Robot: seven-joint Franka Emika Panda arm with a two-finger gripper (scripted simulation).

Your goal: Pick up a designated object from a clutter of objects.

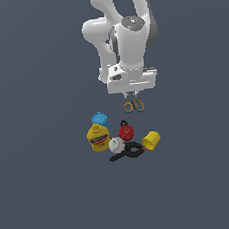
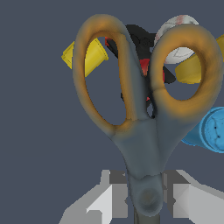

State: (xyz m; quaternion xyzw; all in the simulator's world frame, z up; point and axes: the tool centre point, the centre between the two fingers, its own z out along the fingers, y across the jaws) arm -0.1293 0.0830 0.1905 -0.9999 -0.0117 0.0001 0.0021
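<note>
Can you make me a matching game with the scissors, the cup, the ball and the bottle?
Things:
1. scissors
2. cup
3. ball
4. bottle

Where:
A. on the ground, at the pile's edge on the exterior view's left
B. up in the air, held by the gripper
C. in the pile, next to the black clamp
D. tipped over, at the pile's edge on the exterior view's right

Pairs: 1-B, 2-D, 3-C, 4-A

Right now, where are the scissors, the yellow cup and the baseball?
scissors [image 2: 144,131]: wrist view, on the grey part below the loops.
yellow cup [image 1: 151,140]: exterior view, on its side wall.
baseball [image 1: 116,146]: exterior view, on its middle.
</note>
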